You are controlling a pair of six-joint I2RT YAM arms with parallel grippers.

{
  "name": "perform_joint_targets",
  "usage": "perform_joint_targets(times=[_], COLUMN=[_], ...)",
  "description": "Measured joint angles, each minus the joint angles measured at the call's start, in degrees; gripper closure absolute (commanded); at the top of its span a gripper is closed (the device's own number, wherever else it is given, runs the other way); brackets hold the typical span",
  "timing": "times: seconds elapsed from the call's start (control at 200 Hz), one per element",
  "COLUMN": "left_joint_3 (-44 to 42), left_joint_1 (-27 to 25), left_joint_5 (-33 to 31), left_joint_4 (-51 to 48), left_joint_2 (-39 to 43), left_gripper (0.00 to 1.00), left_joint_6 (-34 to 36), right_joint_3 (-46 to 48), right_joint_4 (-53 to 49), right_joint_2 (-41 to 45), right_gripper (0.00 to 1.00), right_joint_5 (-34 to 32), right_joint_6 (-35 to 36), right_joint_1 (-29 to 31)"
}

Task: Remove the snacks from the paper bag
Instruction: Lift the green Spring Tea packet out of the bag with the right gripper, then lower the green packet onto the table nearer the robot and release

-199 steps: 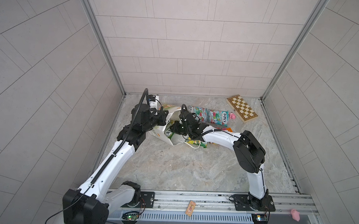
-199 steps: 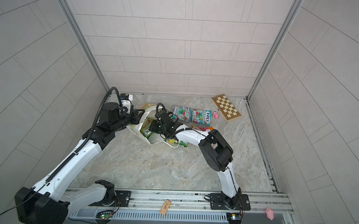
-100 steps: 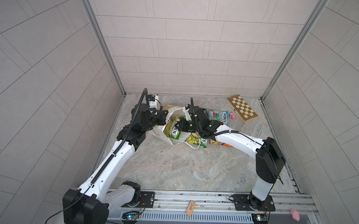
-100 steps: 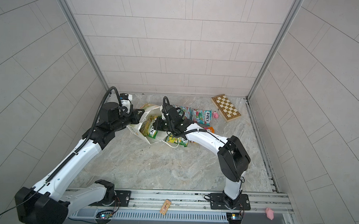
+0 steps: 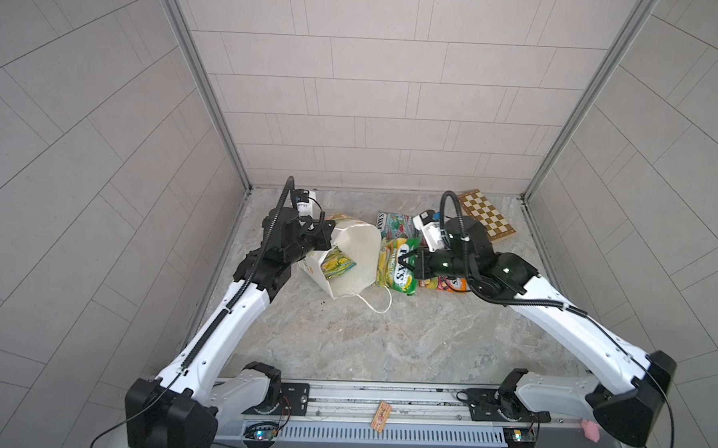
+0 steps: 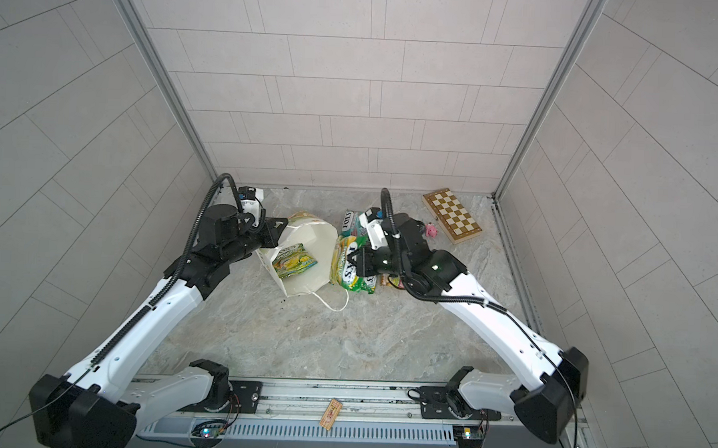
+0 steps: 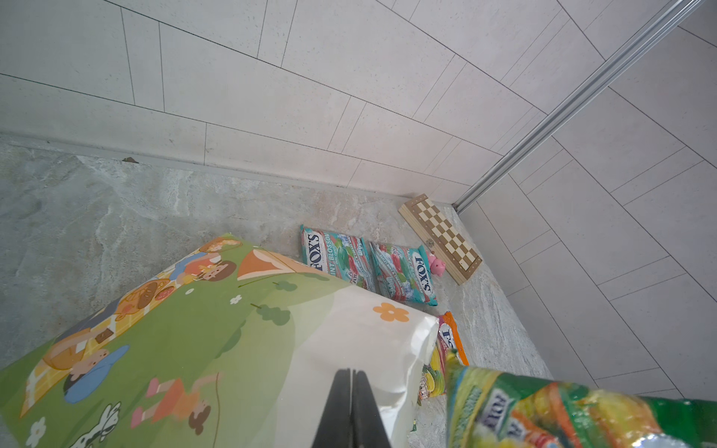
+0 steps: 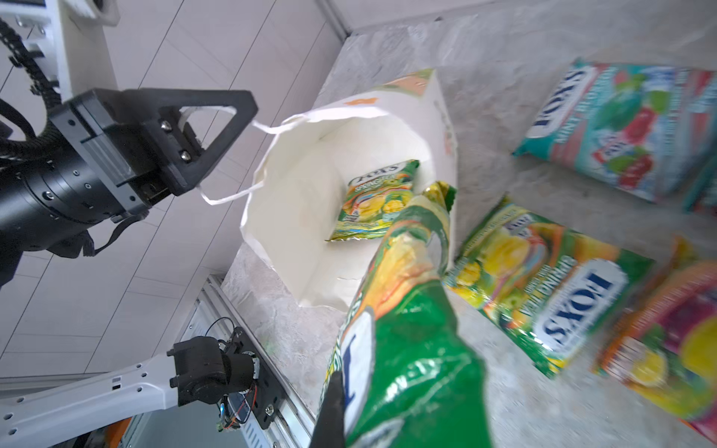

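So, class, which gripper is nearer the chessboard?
Right. The right gripper, holding a green-yellow packet, sits between the paper bag and chessboard; the left gripper grips the bag's handle beyond it.

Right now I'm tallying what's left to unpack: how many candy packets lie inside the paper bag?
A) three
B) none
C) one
C: only one green-yellow FOX'S packet lies inside the paper bag; the right tool grips a second packet outside the bag's mouth.
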State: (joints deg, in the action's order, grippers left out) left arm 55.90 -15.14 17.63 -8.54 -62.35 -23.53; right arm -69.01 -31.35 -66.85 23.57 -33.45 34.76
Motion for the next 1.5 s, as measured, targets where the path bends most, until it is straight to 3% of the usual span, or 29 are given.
perform_joint_targets(times=[0.18, 0.375, 0.656, 1.106, 1.501], left_joint_3=[0.00, 0.00, 0.00, 0.00, 0.00], left_joint_1=[0.00, 0.00, 0.00, 0.00, 0.00], left_joint_5=[0.11, 0.68, 1.22, 1.44, 1.64], left_joint_4=[-0.11, -0.11, -0.09, -0.07, -0.07], left_joint_2=[0.00, 0.00, 0.00, -0.02, -0.09], left_gripper=[1.00, 1.00, 1.00, 1.00, 1.00], left_joint_6=[-0.02, -0.02, -0.02, -0.02, -0.02], right_joint_3=[5.81, 13.20, 22.75, 26.88, 26.32], right_joint_4=[-9.70, -16.48, -13.79, -6.12, -6.71], right_joint_2=[8.33, 11.39, 10.21, 2.95, -1.42], right_gripper=[1.00, 1.00, 1.00, 1.00, 1.00], right_joint_5=[0.83, 4.81, 11.34, 12.26, 4.72], right_joint_6=[4.87, 9.49, 10.75, 10.78, 11.43], right_joint_1=[-9.77, -14.53, -15.32, -16.57, -16.57])
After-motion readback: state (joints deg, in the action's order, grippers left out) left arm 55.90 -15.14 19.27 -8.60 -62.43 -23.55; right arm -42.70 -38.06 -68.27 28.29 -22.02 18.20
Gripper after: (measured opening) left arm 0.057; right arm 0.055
